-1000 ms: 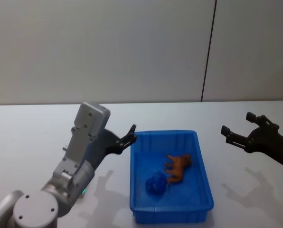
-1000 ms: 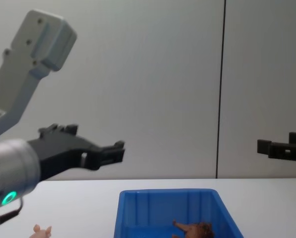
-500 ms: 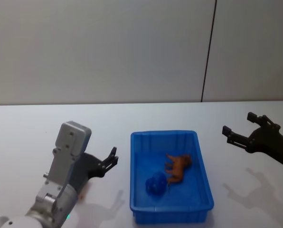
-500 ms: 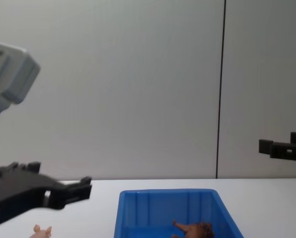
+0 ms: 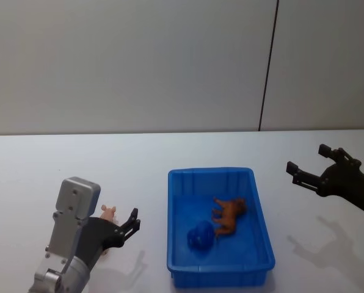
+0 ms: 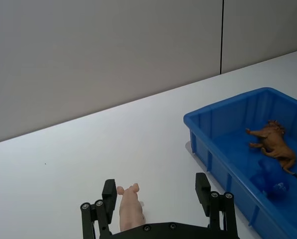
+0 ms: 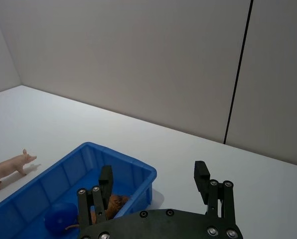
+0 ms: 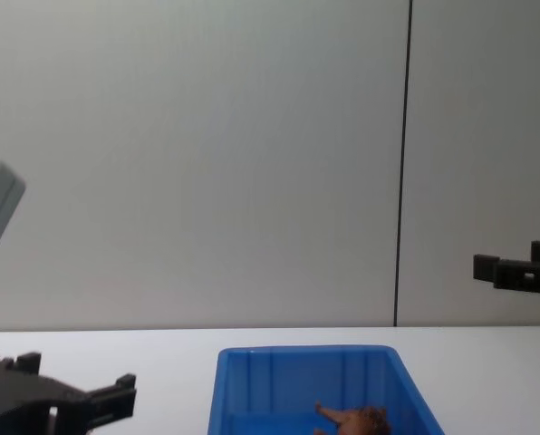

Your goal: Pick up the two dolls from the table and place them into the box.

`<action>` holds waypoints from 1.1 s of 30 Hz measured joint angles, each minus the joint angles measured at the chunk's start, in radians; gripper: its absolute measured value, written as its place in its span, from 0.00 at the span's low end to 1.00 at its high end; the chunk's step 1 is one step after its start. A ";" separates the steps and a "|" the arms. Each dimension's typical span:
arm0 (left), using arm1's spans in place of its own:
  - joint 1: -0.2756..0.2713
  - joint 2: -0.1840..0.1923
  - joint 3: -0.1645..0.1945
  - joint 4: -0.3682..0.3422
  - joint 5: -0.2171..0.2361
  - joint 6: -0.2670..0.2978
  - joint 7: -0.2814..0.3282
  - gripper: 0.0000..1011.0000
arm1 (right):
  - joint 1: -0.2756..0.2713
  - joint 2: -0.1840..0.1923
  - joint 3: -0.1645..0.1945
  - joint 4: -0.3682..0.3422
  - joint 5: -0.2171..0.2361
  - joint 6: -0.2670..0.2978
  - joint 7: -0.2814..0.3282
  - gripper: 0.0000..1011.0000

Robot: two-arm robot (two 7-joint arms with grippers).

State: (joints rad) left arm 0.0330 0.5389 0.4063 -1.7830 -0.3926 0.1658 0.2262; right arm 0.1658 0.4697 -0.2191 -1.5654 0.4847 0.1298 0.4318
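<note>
Your left gripper [image 6: 154, 181] hangs spread open over the pink doll [image 6: 130, 213] on the table [image 5: 35, 177], nine o'clock of the box [image 5: 211, 171]; the brown doll [image 5: 229, 215] lies inside; your right gripper [image 5: 306, 160], open, hangs at three o'clock

box [image 5: 212, 180] on table [image 5: 41, 165], one doll [image 5: 229, 215] and a ball [image 5: 201, 235] inside, other doll [image 5: 109, 213] left of it
</note>
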 joint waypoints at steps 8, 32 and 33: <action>0.001 -0.002 -0.014 0.056 -0.029 -0.034 -0.038 0.99 | 0.000 0.001 0.000 0.000 0.000 0.000 0.000 0.99; -0.037 -0.025 -0.042 0.215 -0.065 -0.052 -0.158 0.99 | 0.000 0.001 0.000 0.000 0.000 0.000 0.000 0.99; -0.039 -0.026 -0.043 0.219 -0.064 -0.050 -0.162 0.99 | 0.000 0.001 0.000 0.000 0.000 0.000 0.000 0.99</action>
State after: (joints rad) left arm -0.0059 0.5133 0.3636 -1.5643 -0.4564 0.1161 0.0644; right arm 0.1656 0.4703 -0.2192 -1.5653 0.4846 0.1299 0.4318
